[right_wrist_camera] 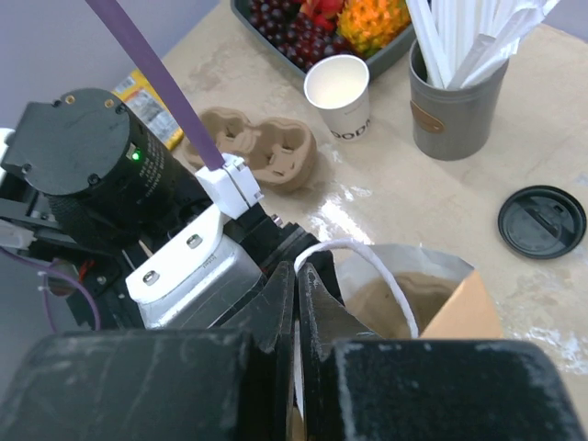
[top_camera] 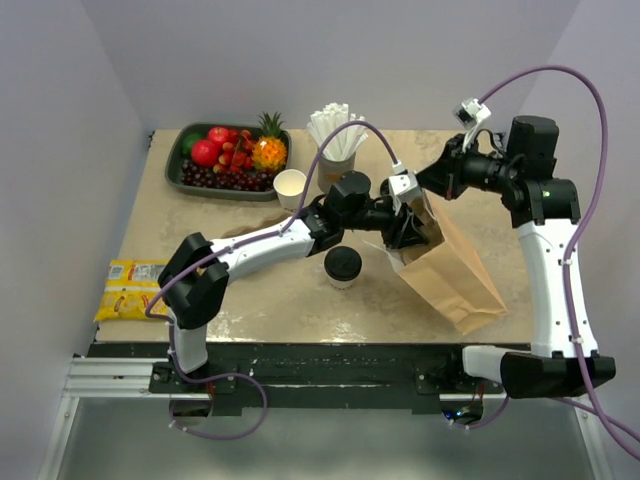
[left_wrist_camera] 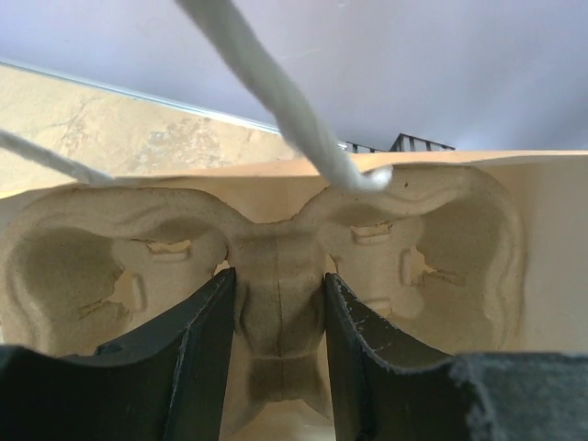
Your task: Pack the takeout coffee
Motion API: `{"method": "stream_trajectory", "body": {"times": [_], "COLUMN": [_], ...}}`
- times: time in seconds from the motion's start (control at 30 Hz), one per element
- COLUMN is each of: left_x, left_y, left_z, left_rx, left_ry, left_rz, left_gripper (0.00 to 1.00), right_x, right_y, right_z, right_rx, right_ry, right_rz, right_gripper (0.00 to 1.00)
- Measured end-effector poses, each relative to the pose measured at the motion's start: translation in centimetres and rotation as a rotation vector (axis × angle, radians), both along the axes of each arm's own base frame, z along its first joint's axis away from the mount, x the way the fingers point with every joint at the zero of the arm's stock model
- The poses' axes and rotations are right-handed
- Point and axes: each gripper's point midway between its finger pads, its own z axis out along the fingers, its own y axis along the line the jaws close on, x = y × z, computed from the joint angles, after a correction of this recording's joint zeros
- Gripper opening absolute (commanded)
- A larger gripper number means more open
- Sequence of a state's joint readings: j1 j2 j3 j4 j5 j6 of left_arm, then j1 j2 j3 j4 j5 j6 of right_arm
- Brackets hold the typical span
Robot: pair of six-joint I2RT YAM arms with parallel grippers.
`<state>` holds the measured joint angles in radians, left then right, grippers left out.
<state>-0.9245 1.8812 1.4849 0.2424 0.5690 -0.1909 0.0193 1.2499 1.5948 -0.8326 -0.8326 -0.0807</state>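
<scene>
Top external view, centre: coffee (top_camera: 343, 266) stands free; our left gripper (left_wrist_camera: 277, 283) grasps a carrier (left_wrist_camera: 441, 266), right gripper (right_wrist_camera: 296, 280) pinches the bag (right_wrist_camera: 459, 312).

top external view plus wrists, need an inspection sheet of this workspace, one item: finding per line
surface: beige mottled table.
job's things: takeout coffee upright, lidded, on the table outside the paper bag.
clutter: fruit tray, straw cup, open paper cup, loose black lid, spare pulp carrier, yellow packet at the left edge.
grippers: left gripper clamps a pulp carrier's centre ridge at the bag mouth; right gripper shut on the bag handle.
cables: purple cables loop above both arms.
surroundings: plain walls; nothing else seen.
</scene>
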Motion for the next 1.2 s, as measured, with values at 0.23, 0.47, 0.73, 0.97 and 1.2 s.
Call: {"method": "stream_trajectory", "body": {"times": [0.23,0.47,0.73,0.97,1.2], "left_x": [-0.3,1.0,2.3,1.9,1.9], "left_y": [0.0,0.9,2.6,2.2,1.6], "left_z": [0.3,1.9,4.1,4.5,2.0], "left_rx": [-0.002,0.029,0.04,-0.011,-0.01], "left_ry": [0.001,-0.055,-0.093,-0.068,0.0], "left_rz": [-0.019,0.05,0.174,0.177,0.188], "left_gripper": [0.13,0.13,0.12,0.11,0.11], "right_x": [0.8,2.8,3.3,2.4,1.8], "right_y": [0.8,2.0,2.6,2.6,2.1], "right_z": [1.8,3.4,4.3,3.8,2.6], "right_rx": [0.104,0.211,0.26,0.237,0.166], "right_ry": [-0.018,-0.025,-0.037,-0.055,-0.09], "right_rz": [0.03,0.091,0.136,0.148,0.153], "right_gripper": [0.0,0.0,0.0,0.0,0.0]}}
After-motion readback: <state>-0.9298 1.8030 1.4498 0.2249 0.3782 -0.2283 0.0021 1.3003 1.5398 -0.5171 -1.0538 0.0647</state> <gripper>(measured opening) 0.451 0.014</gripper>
